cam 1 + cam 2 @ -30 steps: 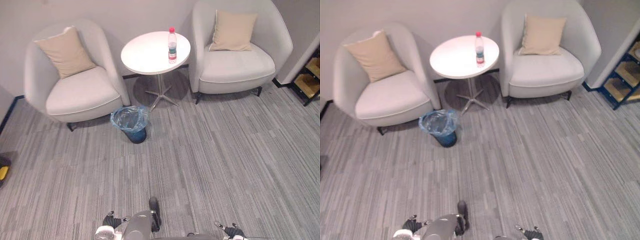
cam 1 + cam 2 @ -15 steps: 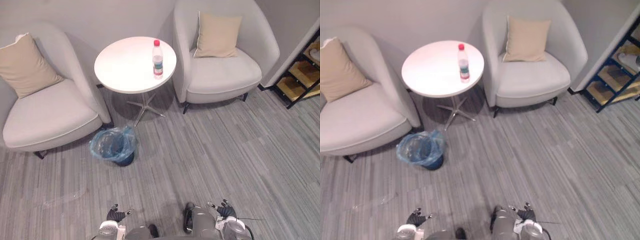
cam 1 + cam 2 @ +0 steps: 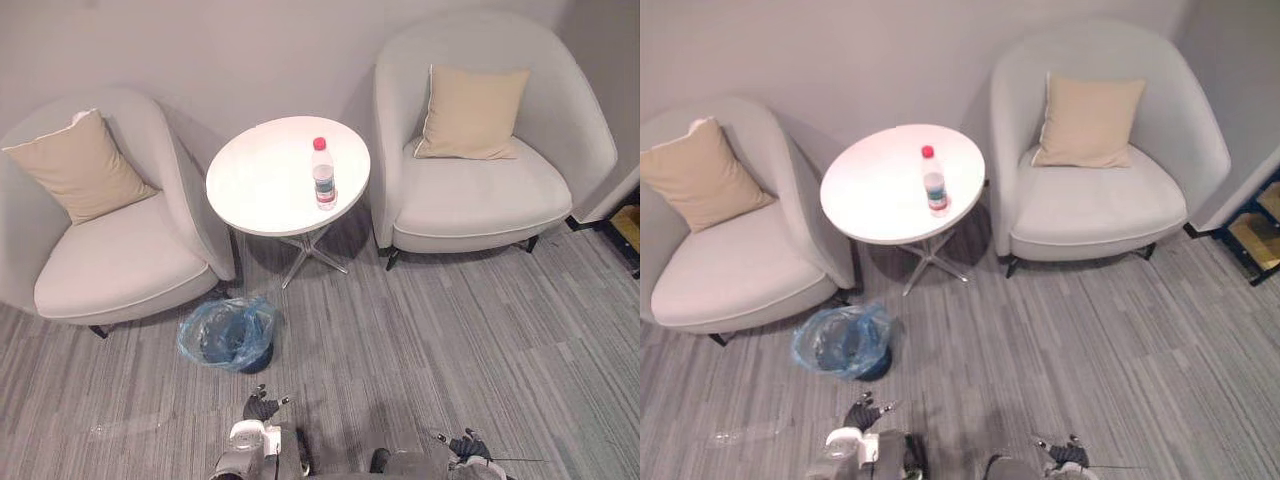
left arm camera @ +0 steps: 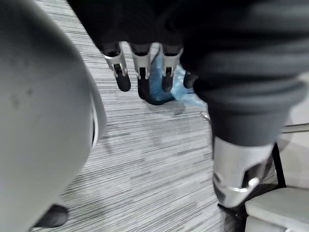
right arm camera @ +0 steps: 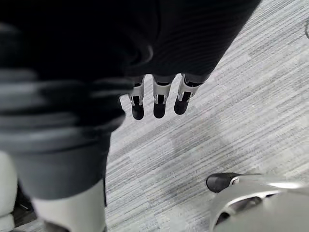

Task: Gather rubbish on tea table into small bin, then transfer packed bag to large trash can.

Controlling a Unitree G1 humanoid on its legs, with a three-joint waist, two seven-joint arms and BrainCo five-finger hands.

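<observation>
A clear plastic bottle [image 3: 323,176] with a red cap stands upright on the round white tea table [image 3: 262,186] between two armchairs. On the carpet in front of the table sits the small dark bin [image 3: 228,334] lined with a blue plastic bag; it also shows past the fingers as the bin [image 4: 157,90] in the left wrist view. My left hand [image 3: 262,407] hangs low just short of the bin, fingers relaxed and holding nothing. My right hand [image 3: 466,444] hangs low at the lower right, fingers [image 5: 157,103] straight over bare carpet.
A pale armchair [image 3: 110,245] with a tan cushion stands left of the table, and a matching armchair [image 3: 480,170] stands right of it. A wooden shelf [image 3: 1262,224] shows at the far right edge. A clear scrap [image 3: 740,435] lies on the carpet at the lower left.
The camera has moved: the whole scene has shifted, and the table and bin now sit lower. Both hands still hang low and hold nothing.
</observation>
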